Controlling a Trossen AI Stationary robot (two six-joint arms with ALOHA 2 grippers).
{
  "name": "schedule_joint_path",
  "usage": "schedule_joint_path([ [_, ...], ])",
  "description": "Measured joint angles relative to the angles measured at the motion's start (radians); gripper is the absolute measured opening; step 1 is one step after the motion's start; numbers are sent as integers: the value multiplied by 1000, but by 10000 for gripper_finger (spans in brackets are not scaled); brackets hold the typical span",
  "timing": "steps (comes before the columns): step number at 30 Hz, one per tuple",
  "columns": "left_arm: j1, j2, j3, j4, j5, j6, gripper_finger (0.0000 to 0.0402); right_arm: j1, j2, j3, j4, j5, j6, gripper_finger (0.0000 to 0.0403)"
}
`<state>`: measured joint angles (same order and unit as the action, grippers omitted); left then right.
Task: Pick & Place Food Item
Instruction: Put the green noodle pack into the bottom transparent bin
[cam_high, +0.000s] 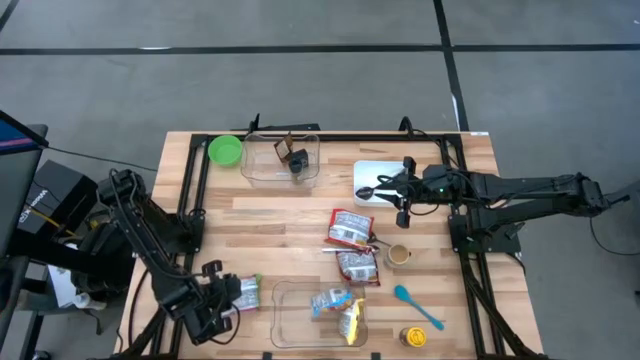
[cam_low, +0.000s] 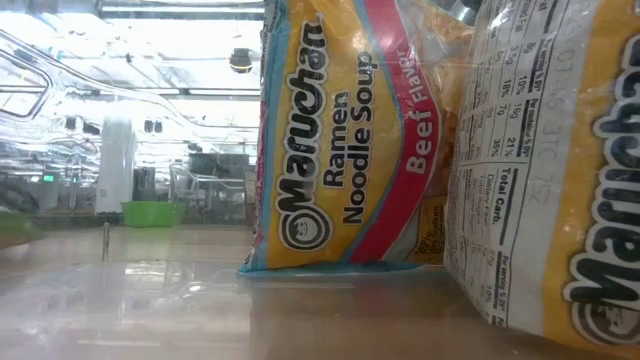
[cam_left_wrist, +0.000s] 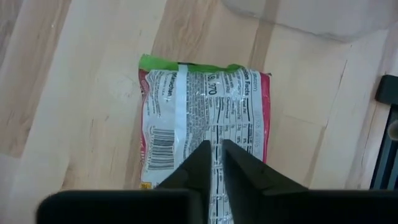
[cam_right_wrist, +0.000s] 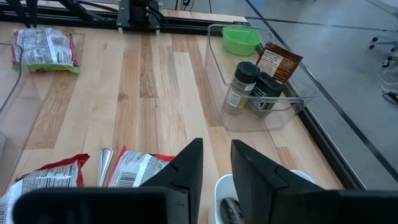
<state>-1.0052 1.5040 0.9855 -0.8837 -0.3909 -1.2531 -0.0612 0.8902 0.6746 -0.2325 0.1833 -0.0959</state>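
1. The pale wood counter (cam_high: 260, 225) carries everything.
2. Under the left tool (cam_high: 215, 305): a ramen packet (cam_high: 243, 292), beside a clear bin (cam_high: 282, 318).
3. Near the right tool (cam_high: 402, 198): a white plate (cam_high: 372, 170), two packets (cam_high: 348, 227), a cup (cam_high: 399, 254).

Only readable stuff is on the ramen packs. The upright ramen packet (cam_low: 340, 140) in the low view says "Maruchan Ramen Noodle Soup" plus "Beef Flavor" on a red stripe. The second packet (cam_low: 550, 170) at its 3 o'clock shows a nutrition panel, "Total Carb." and part of "Maruchan". In the left wrist view, the packet on the table (cam_left_wrist: 202, 118) shows "Nutrition Facts", "370" and a barcode.
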Motion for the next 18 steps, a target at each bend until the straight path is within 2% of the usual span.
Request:
schedule_joint_path([
  [5, 24, 0, 0, -62, 33, 0, 97, 0, 0, 0, 0, 0, 0, 77],
  [9, 39, 0, 0, -119, 33, 0, 128, 0, 0, 0, 0, 0, 0, 77],
  [15, 44, 0, -2, -107, 72, 0, 137, 0, 0, 0, 0, 0, 0, 77],
  [18, 44, 0, -42, -57, 85, 0, 134, 0, 0, 0, 0, 0, 0, 77],
])
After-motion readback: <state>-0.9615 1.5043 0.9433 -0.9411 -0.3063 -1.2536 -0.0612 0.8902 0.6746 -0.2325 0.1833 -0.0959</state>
